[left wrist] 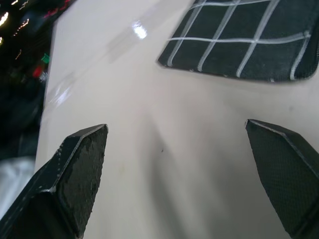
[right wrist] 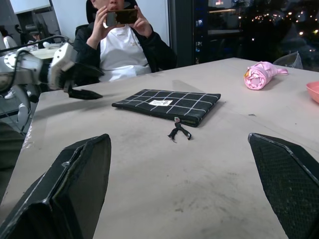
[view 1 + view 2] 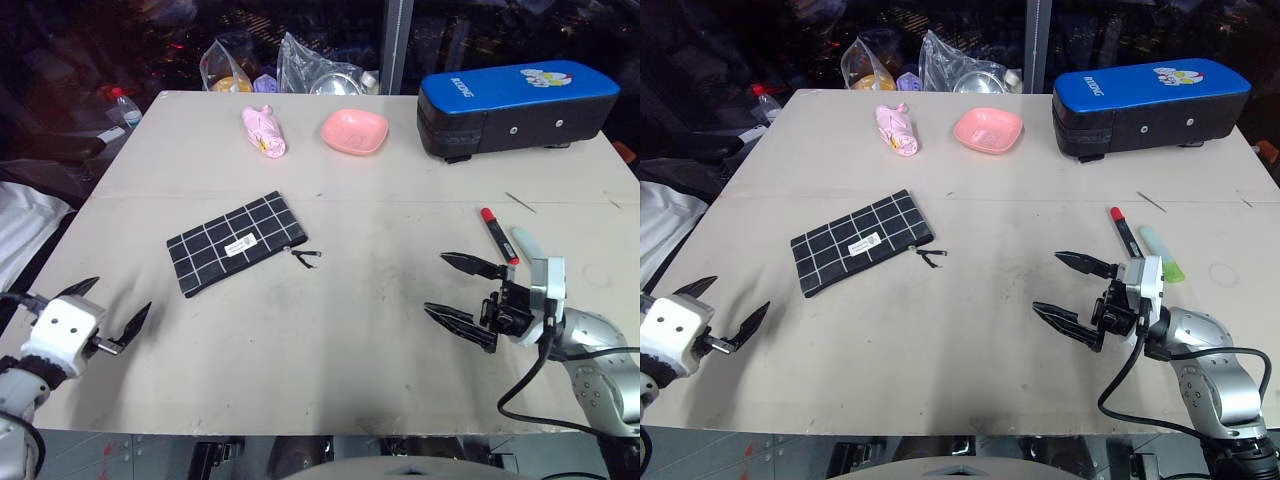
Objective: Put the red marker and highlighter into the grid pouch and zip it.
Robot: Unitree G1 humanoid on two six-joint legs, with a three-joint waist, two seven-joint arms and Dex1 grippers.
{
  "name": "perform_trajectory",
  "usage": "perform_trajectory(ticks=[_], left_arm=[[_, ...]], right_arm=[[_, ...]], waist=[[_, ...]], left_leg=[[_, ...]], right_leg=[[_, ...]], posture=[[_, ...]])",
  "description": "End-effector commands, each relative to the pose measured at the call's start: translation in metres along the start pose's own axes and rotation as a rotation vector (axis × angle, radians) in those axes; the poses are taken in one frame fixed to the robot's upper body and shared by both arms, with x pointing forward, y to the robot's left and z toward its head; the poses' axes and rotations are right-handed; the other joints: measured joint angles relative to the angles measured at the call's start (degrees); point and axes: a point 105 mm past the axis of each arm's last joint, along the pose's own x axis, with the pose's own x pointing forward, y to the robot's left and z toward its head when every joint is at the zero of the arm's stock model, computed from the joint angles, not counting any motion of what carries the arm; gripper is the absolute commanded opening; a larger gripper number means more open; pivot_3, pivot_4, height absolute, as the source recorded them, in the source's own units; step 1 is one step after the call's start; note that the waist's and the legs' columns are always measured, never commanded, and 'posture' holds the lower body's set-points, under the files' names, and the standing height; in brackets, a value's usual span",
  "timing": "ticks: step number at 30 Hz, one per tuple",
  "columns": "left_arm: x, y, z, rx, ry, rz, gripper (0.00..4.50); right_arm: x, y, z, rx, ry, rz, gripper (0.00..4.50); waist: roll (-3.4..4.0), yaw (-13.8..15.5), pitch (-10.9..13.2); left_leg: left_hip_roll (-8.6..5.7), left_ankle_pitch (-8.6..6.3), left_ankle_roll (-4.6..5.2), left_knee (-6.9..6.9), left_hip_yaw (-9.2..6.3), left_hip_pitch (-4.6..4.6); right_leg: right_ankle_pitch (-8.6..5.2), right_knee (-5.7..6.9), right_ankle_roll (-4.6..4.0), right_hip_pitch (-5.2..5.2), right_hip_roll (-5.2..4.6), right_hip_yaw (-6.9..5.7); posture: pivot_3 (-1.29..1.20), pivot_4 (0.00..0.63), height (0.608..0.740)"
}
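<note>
grid pouch (image 3: pixel 238 244): flat at left centre of the head view, zipper looks closed, pull cord (image 3: pixel 306 257) trailing off its right end
red marker (image 3: pixel 498 234): centre right, just beside the highlighter (image 3: pixel 527 243), both on the table (image 3: pixel 330 330)
left gripper (image 3: pixel 113 318): lower left, spread wide, nothing in it
right gripper (image 3: pixel 459 290): lower right, gaping, empty
risk: pens lie close together, so a wide pinch could catch both or roll one off; pouch probably needs unzipping first
writing: small white label on the pouch, unreadable; blue case (image 3: pixel 515 107) has white lettering, too small to read

Office or lab by night: worktable (image 3: pixel 330 330), seated person (image 2: pixel 124 45), dark windows.
</note>
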Motion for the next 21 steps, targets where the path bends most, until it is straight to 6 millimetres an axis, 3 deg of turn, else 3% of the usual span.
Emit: perform_trajectory(ticks=[1,6,9,20,21], left_arm=[[0.018,-0.003,0.007,0.139,-0.044,-0.098,4.50],[0.056,-0.022,0.025,0.394,-0.130,-0.292,4.50],[0.074,-0.026,0.038,0.466,-0.197,-0.315,4.50],[0.116,-0.037,0.103,0.508,-0.491,-0.155,4.50],[0.117,-0.037,0.108,0.506,-0.510,-0.137,4.25]], right_arm=[[0.000,0.000,0.007,-0.042,-0.021,0.003,4.44],[-0.006,-0.005,0.004,-0.051,0.001,-0.035,4.44],[-0.007,-0.007,0.002,-0.056,0.004,-0.052,4.44],[-0.007,-0.008,0.001,-0.082,0.002,-0.113,4.44],[-0.007,-0.008,0.001,-0.082,0.001,-0.117,4.49]], waist=[[-0.06,-0.28,-0.01],[0.16,0.55,-0.10],[0.19,1.11,-0.11],[0.17,1.08,-0.09],[0.16,1.04,-0.09]], left_leg=[[0.00,0.00,0.00,0.00,0.00,0.00],[0.01,0.02,-0.02,0.00,-0.05,0.00],[-0.01,0.01,0.00,0.01,0.06,0.00],[-0.01,0.02,0.00,0.09,0.09,-0.03],[-0.01,0.02,-0.01,0.09,0.09,-0.03]], right_leg=[[0.00,0.00,0.00,0.00,-0.01,0.00],[0.07,0.11,0.04,0.03,-0.03,-0.25],[0.08,0.10,0.06,0.03,-0.01,-0.28],[0.09,0.14,0.13,0.02,0.20,-0.36],[0.09,0.14,0.13,0.02,0.21,-0.37]], posture=[[0.00,0.150,0.738],[0.00,0.150,0.738],[0.00,0.150,0.738],[0.00,0.150,0.738],[0.00,0.150,0.738]])
